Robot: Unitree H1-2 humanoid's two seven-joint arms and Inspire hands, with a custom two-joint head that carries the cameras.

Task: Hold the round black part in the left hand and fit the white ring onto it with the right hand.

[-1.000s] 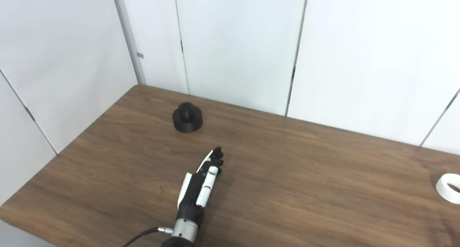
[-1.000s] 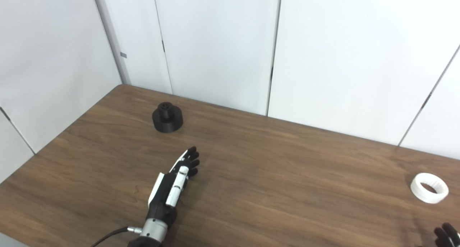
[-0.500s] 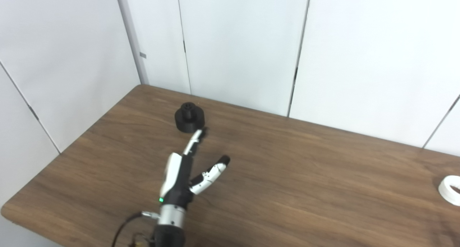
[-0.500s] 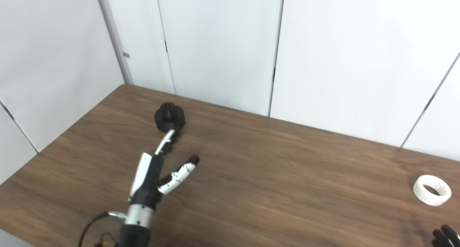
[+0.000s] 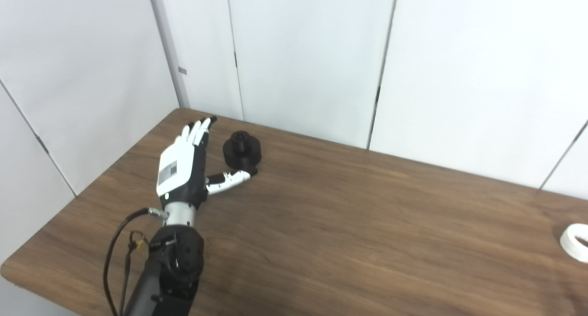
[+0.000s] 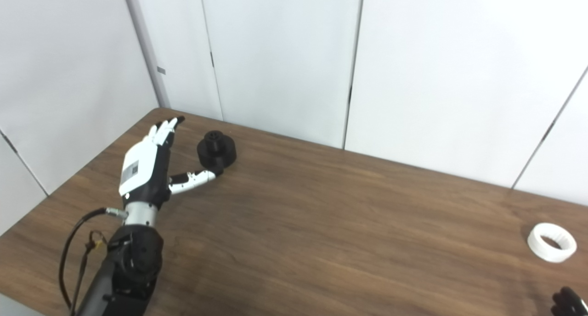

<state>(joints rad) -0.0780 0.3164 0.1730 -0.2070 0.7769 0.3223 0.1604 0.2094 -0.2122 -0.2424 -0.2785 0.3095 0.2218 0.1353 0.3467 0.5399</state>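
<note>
1. Since a sec ago, your left hand (image 5: 181,173) has moved up the table (image 5: 349,224) and now hovers well above it, near the round black part (image 5: 242,150).
2. It's open, holding nothing: fingers straight out on the part's left, thumb tip by its near side.
3. But it's still too high for the grab. Next, I think you bring the hand down beside the part.
4. The white ring (image 6: 551,242) lies flat, far off at the right edge, not touched yet.
5. Your right hand (image 6: 569,302) only peeks in at the bottom corner. Can't tell if it's open or closed.
</note>
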